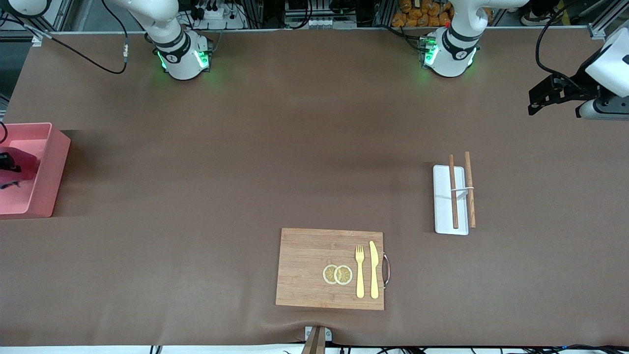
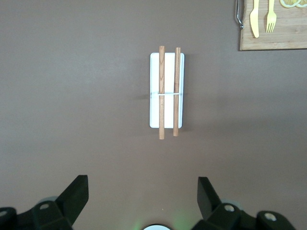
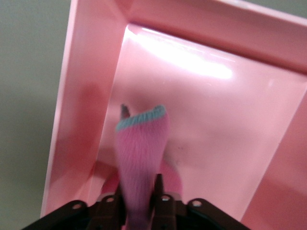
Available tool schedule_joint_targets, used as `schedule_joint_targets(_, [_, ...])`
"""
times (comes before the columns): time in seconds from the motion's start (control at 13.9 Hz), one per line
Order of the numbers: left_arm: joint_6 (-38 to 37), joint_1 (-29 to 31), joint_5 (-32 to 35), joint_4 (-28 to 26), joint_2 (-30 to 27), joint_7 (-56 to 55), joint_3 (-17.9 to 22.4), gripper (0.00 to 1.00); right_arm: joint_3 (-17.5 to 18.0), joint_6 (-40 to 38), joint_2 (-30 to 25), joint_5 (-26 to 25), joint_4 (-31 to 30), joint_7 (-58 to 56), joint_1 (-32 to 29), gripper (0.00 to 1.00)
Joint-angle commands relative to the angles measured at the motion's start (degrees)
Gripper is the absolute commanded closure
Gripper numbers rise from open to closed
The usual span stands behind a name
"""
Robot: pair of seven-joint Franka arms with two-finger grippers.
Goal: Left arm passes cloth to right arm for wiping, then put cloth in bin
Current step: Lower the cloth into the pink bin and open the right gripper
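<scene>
The salmon-pink bin (image 1: 54, 162) stands at the right arm's end of the table. My right gripper (image 1: 7, 169) hangs inside it, shut on the pink cloth (image 1: 22, 164). In the right wrist view the cloth (image 3: 141, 143) drapes down between the fingers of the right gripper (image 3: 138, 184), over the bin's floor and close to one wall of the bin (image 3: 81, 96). The cloth has a pale blue hem. My left gripper (image 1: 535, 101) waits open and empty in the air over the left arm's end of the table. The left wrist view shows the left gripper (image 2: 142, 181) with its fingers wide apart.
A wooden board (image 1: 314, 265) with a yellow fork, a yellow knife and lemon slices lies near the front camera. A flat white tray (image 1: 442, 206) with two wooden sticks lies toward the left arm's end; the tray (image 2: 169, 72) also shows under the left wrist.
</scene>
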Motion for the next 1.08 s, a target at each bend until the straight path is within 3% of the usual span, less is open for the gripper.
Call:
schedule_joint_targets(0.0, [-0.9,0.4,-0.9,0.9,0.2,0.5,0.0,0.0,1.2,-1.9,-0.3,2.7,2.8,-1.1,-0.8,0.0])
schedule_joint_targets(0.14, [-0.9,0.4,-0.9,1.0,0.1,0.4,0.0,0.0,1.4,-4.2,-1.0,2.8,4.9,-0.4,0.5,0.0])
schedule_joint_targets(0.36, [-0.9,0.4,-0.8,1.0,0.0,0.1,-0.2,0.0,1.3,-17.1,-3.7,2.0,9.4,2.6,4.5,0.0])
schedule_joint_targets(0.72, [-0.9,0.4,-0.8,0.9,0.0,0.2,-0.1,0.0,1.4,-30.5,-12.2,0.3,9.1,18.6,14.8,0.0])
schedule_joint_targets(1.01, [-0.9,0.4,-0.9,1.0,0.1,0.3,0.0,0.0,1.5,-37.5,-15.3,1.3,8.5,34.2,23.4,0.0])
